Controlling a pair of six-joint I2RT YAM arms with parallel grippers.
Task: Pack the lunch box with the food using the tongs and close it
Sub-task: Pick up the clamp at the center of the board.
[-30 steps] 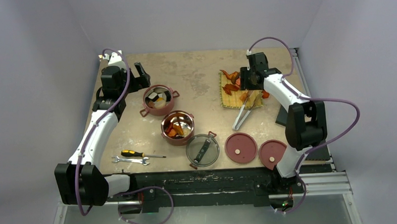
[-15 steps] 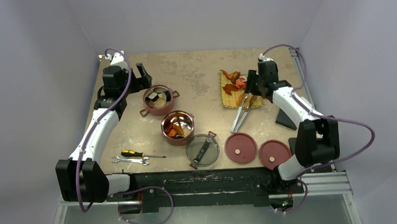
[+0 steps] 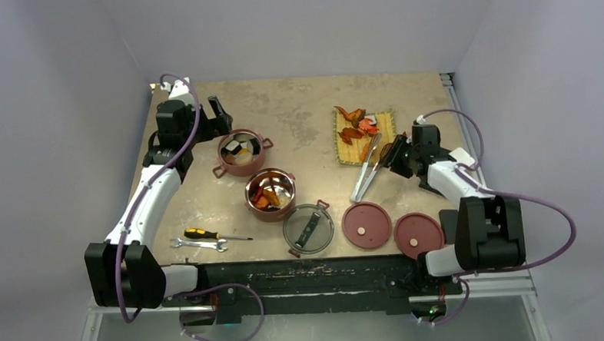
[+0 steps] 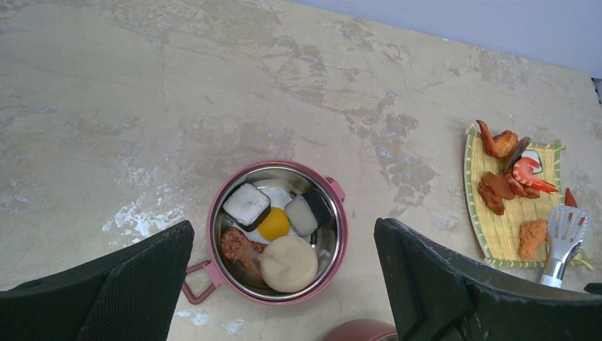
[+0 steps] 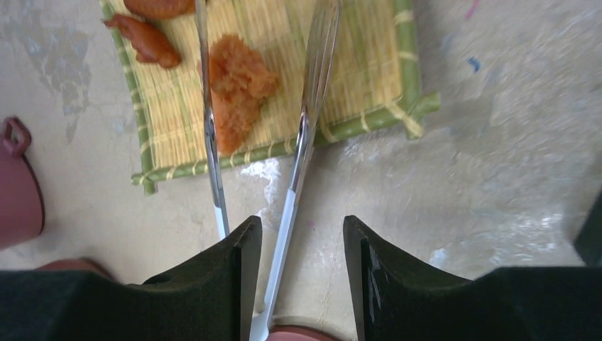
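The right end effector (image 3: 397, 154) has pulled back from over the woven mat (image 3: 387, 123) to its near right corner. Its fingers stand half apart just short of one arm of the tongs (image 3: 367, 172), which lie on the desk (image 3: 304, 109) with tips on the mat. Far left of the mat, the left end effector (image 3: 218, 111) stays wide beside a lunch box bowl (image 3: 240, 152).

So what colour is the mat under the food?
The mat is woven yellow with a green edge, clearest in the right wrist view.

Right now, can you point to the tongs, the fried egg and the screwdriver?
tongs (image 4: 566, 227): left wrist view, the slotted tip.
fried egg (image 4: 273, 224): left wrist view, yellow yolk.
screwdriver (image 3: 199, 233): top view, its handle.
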